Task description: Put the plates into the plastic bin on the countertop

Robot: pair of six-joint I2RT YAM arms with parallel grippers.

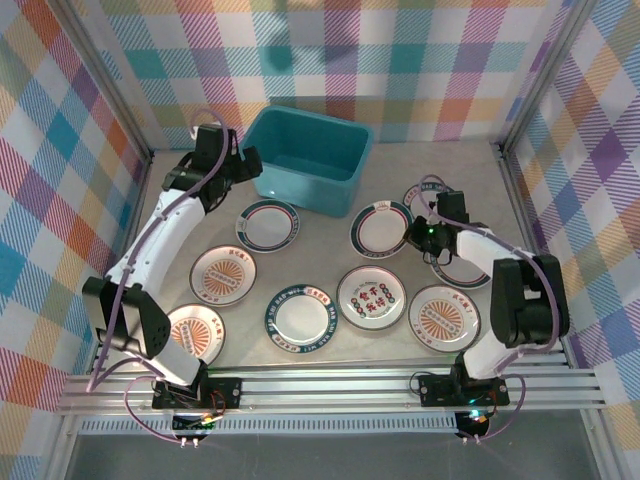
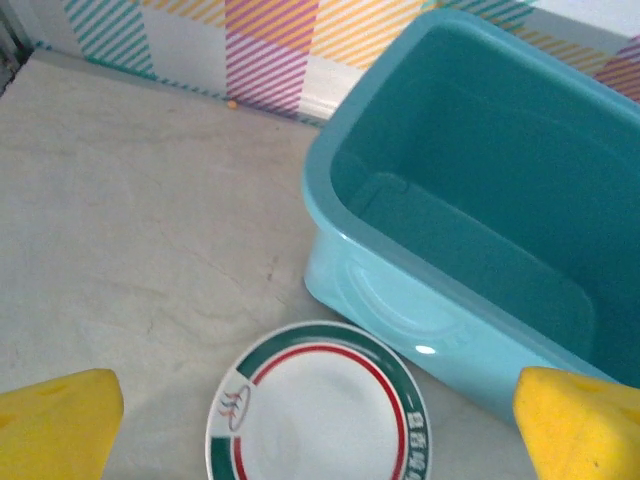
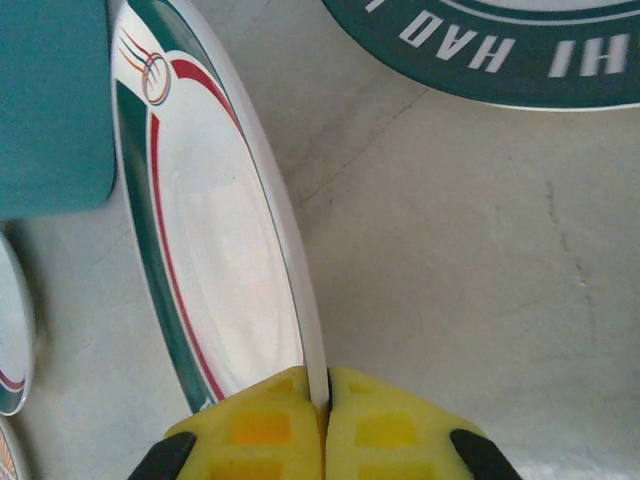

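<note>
Quick look from my end, going left to right. The left gripper (image 1: 247,162) hangs by the left end of the plastic bin (image 1: 305,197), above the countertop (image 1: 322,252). On its wrist cam the yellow fingers (image 2: 60,425) sit at opposite bottom corners of the frame, spread as wide as they go, with nothing held between them. Right below is a green-and-red rimmed plate (image 2: 318,420), flat on the counter just beside the bin's front wall.

Down the left side there's an orange sunburst plate (image 1: 197,332) by the left arm's base and a second orange plate (image 1: 222,275) just behind it. In the middle are a dark teal-ringed plate (image 1: 300,315) and, right of it, the plate with red and green characters (image 1: 371,296). A third orange plate (image 1: 444,318) lies front right.

The right gripper (image 1: 413,236) is clamped on the rim of another green-rimmed plate (image 1: 378,228), just in front of the bin's right corner. Its wrist cam shows the yellow pads (image 3: 265,425) pinched together with the plate's white edge sandwiched between them. I can't tell if that plate is off the counter.

The right arm partly hides two more: a far-right plate (image 1: 418,197) behind it and a half-covered plate (image 1: 452,276) under the forearm. Every plate I can see is outside the bin.
</note>
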